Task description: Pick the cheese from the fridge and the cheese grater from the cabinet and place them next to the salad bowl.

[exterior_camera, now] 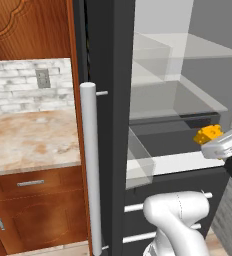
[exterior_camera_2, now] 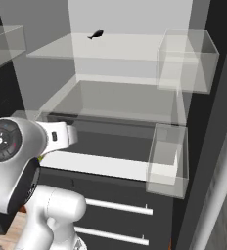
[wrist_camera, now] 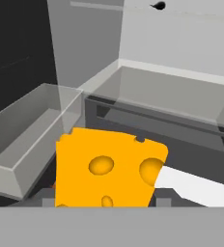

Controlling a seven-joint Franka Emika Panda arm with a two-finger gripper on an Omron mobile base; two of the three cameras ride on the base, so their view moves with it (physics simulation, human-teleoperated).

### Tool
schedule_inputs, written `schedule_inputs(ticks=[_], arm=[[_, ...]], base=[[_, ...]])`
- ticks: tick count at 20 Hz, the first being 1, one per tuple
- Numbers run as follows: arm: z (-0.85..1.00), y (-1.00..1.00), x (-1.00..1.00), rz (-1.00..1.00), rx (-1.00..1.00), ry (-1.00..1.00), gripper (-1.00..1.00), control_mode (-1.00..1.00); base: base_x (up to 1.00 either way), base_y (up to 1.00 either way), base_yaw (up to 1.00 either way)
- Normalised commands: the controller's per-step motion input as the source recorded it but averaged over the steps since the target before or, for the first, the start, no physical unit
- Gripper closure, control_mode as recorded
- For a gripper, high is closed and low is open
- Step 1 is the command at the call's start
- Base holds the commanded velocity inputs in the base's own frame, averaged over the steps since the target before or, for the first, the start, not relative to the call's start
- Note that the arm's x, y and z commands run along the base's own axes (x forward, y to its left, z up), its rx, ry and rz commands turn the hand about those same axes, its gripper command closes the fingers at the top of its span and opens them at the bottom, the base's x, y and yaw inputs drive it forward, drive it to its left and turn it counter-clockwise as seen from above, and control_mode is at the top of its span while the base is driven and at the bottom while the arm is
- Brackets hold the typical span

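Yellow-orange cheese (wrist_camera: 106, 169), a small wedge with round holes, sits right in front of the hand camera, close to the bottom edge where the finger tips are. From the left base camera the same wedge (exterior_camera: 208, 134) appears at the end of the white arm, just above the edge of the white ledge (exterior_camera: 173, 162) in the lower part of the tall dark grey fridge (exterior_camera: 113, 125), whose door stands wide with its long silver bar handle (exterior_camera: 90, 165) toward the counter. The two-finger gripper itself is mostly hidden behind the wedge and the wrist. I judge that it is pinching the cheese, because the wedge seems to hang at the hand and not to lie on a shelf, and the finger tips show on both sides of it.

The step in hand seems to be carrying the cheese out of the fridge. To do it well, the arm should draw straight back, away from the translucent shelves (exterior_camera_2: 115, 97). The clear plastic door bin (exterior_camera_2: 167, 158) hangs close on one side, so a wide swing could strike it. The pinch should stay firm, without twisting the wrist, until the wedge is free of the door opening. The grater and the salad bowl come later.
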Motion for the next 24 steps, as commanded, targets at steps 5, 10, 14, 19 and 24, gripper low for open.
schedule_inputs(ticks=[5, 10, 14, 19, 24], arm=[[-0.1, -0.32, -0.4, 0.0, 0.0, 0.0, 1.0, -1.0], [-0.08, -0.08, -0.17, 0.0, 0.0, 0.0, 1.0, -1.0], [-0.08, 0.01, 0.11, 0.0, 0.0, 0.0, 1.0, -1.0], [-0.05, 0.0, 0.02, 0.0, 0.0, 0.02, 1.0, -1.0], [-0.01, 0.0, 0.0, 0.0, 0.0, 0.03, 1.0, 1.0]], base=[[0.0, 0.0, 0.0], [0.0, 0.0, 0.0], [0.0, 0.0, 0.0], [0.0, 0.0, 0.0], [-0.01, -0.01, 0.0]])
